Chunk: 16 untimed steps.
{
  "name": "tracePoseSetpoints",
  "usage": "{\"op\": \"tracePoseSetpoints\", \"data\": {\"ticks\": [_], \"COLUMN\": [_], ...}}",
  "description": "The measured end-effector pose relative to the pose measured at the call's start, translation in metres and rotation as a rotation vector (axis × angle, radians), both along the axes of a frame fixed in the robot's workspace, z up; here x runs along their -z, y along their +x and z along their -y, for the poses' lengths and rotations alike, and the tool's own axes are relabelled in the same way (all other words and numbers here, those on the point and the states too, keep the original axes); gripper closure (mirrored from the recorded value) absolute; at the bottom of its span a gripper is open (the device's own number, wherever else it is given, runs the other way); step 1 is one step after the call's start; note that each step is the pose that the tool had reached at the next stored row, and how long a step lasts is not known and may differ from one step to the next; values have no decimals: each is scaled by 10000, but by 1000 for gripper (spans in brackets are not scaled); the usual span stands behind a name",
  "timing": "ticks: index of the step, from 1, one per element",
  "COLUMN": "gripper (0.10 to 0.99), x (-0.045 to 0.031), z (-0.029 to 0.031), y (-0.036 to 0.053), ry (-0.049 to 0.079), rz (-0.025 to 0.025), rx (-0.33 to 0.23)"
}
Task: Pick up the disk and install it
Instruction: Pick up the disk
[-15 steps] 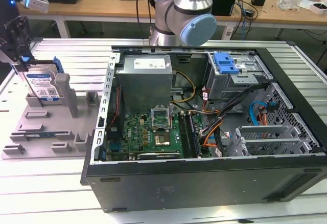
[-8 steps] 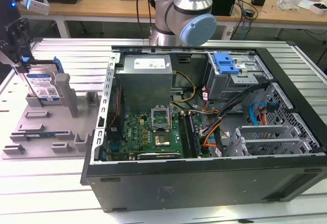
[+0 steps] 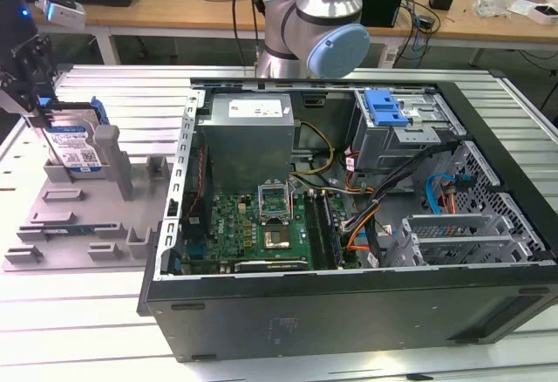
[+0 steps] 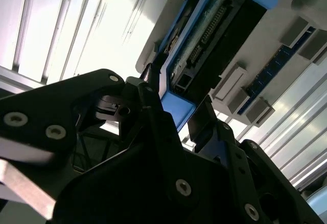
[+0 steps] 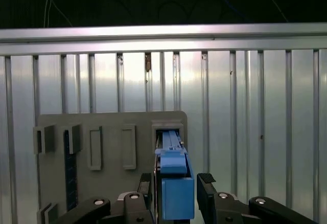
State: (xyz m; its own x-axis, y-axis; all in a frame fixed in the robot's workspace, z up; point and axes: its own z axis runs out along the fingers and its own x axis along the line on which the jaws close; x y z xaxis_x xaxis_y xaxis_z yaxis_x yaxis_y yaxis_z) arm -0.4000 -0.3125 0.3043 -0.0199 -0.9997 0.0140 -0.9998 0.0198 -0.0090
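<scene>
The disk (image 3: 74, 147), silver with a white-and-blue label and a blue bracket, stands on edge in a slot of the grey fixture (image 3: 78, 218) at the exterior view's left. My gripper (image 3: 37, 113) is directly over it. In the first wrist view the black fingers (image 5: 206, 181) stand on both sides of the disk's blue bracket (image 5: 177, 196), but the gripper (image 5: 176, 180) is not yet shut on it. The second wrist view shows the disk's connector edge (image 4: 214, 35) with the gripper (image 4: 176, 106) part open around the blue end. The disk still sits in the fixture (image 5: 112, 127).
An open computer case (image 3: 349, 225) lies at the exterior view's middle and right, with a motherboard, cables and a drive cage bearing a blue latch (image 3: 384, 107). The arm's base (image 3: 314, 24) stands behind the case. The ribbed metal table (image 3: 78, 330) carries everything.
</scene>
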Motion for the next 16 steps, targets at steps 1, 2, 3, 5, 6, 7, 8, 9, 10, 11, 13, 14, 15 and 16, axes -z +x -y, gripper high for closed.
{"op": "tracePoseSetpoints", "data": {"ticks": [1,2,3,5,6,7,8,9,10,11,13,14,15,16], "gripper": [604,604,620,620,694,694,694,694,694,694,694,694,694,694], "x": [6,10,15,22,27,32,37,41,44,45,47,48,48,48], "z": [0,0,0,0,0,0,0,0,0,0,0,1,3,3], "y": [0,0,0,0,0,0,0,0,0,0,0,0,0,0], "ry": [0,0,0,0,0,0,0,0,-1,-1,0,1,1,1], "rz": [1,0,1,0,0,1,1,1,-1,0,1,3,3,3], "rx": [0,0,1,1,0,0,0,1,0,0,1,1,1,1]}}
